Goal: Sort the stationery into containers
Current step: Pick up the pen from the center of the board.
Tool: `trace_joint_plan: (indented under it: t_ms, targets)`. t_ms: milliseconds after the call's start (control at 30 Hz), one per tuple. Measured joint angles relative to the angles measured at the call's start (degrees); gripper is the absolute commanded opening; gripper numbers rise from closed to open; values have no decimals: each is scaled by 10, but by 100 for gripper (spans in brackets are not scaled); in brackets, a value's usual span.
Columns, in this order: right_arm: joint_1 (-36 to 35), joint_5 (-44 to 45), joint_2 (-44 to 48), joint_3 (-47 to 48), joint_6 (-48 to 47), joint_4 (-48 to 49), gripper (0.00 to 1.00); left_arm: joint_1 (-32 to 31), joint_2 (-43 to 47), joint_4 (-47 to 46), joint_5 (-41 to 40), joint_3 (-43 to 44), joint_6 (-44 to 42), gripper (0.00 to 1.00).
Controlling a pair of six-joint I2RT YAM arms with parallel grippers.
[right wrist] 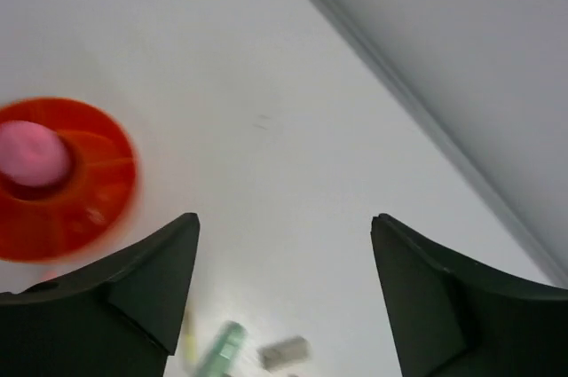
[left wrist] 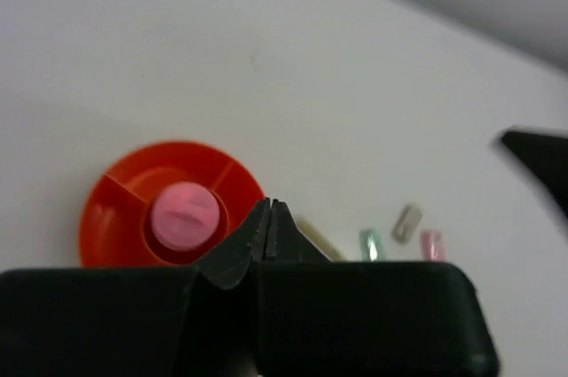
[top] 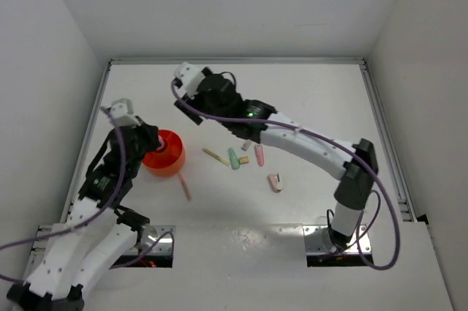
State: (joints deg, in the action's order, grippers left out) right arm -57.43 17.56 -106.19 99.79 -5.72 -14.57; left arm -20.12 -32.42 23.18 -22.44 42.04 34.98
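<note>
The orange bowl stands left of centre. A pink-capped cylinder stands upright in its middle well. My left gripper is shut and empty, above the bowl's near rim; from above it hangs over the bowl's left side. My right gripper is open and empty, held high behind the bowl, also seen from above. Right of the bowl lie a beige stick, a mint-green piece, a pink piece, a small grey stub and a pink-beige stub. A thin tan stick lies in front of the bowl.
White walls close the table on three sides, with a metal rail along the right edge and one along the back. The right arm stretches across the table above the loose pieces. Both arm bases sit at the near edge.
</note>
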Motion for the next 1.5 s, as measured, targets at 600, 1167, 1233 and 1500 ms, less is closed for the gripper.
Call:
trace_joint_plan:
  t_ms: [600, 1167, 1233, 1500]
  targets:
    - [172, 12, 132, -308, 61, -2, 57, -361, -318, 180, -64, 2, 358, 44]
    - [236, -68, 159, -346, 92, 6, 57, -467, -446, 277, -232, -13, 659, 54]
    - [238, -74, 159, -346, 94, 6, 57, -467, -446, 277, -234, -31, 675, 54]
    - [247, -93, 159, -346, 103, 7, 57, -457, -447, 263, -243, -68, 697, 54]
